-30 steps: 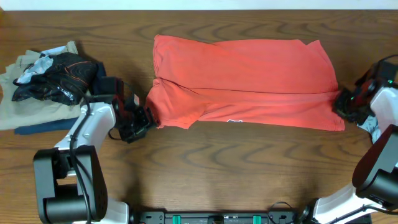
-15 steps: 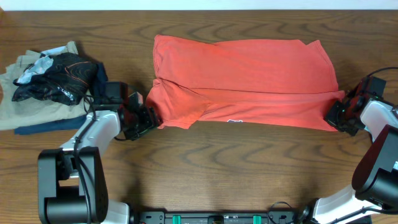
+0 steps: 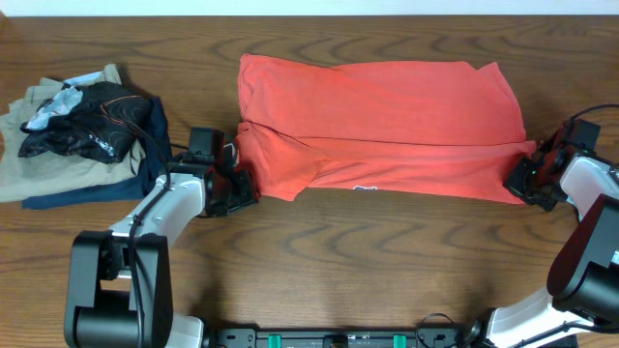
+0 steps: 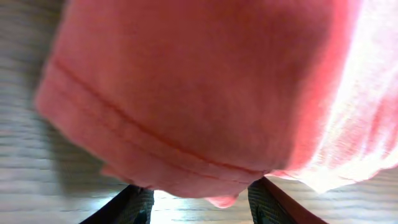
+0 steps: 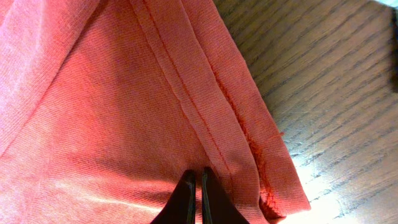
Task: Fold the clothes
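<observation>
Though both grippers sit at the shirt's near edge, neither grip shows fully.
From overhead, the left gripper's tips are hidden under its own body, against the shirt's sleeve end. Its wrist view cuts both fingers off at the frame's bottom; they stand apart, open, with the blurred hem bulging just ahead of and between them. The right gripper meets the shirt's opposite corner. Only its wrist view shows the fingers closed together, tips on the cloth just inside the stitched hem. Whether a fold is caught between them cannot be told. Only the overhead view shows the whole shirt, lying flat on the table between the two grippers, and a pile of other clothes beyond the left gripper's outer side.
</observation>
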Controlling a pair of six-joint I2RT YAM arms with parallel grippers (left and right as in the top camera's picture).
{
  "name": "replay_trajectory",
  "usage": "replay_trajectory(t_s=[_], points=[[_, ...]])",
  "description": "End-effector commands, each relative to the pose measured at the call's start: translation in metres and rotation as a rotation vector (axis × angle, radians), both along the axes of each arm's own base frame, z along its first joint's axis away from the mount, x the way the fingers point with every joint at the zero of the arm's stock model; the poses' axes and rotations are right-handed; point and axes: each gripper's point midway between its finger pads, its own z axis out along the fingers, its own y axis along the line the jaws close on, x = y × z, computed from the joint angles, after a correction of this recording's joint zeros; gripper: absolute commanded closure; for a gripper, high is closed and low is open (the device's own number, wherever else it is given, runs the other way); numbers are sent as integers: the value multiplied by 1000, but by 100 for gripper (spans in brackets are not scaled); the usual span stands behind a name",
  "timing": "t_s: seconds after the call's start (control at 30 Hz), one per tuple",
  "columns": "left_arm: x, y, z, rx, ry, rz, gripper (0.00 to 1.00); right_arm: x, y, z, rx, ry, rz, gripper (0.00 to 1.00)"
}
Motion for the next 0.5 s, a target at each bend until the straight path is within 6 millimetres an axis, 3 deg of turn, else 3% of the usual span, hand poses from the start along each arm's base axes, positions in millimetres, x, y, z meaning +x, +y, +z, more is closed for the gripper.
replay_trajectory(t_s=[0.0,0.17,0.47], points=[[-16,23,-21,126,62,21,49,-13,4,-9,-6,49,6,95],[-17,23,-21,133,63,20,55,-13,4,-9,-6,49,6,95],[-39,11,-30,154,111,-62,58,-13,4,-9,-6,49,6,95]])
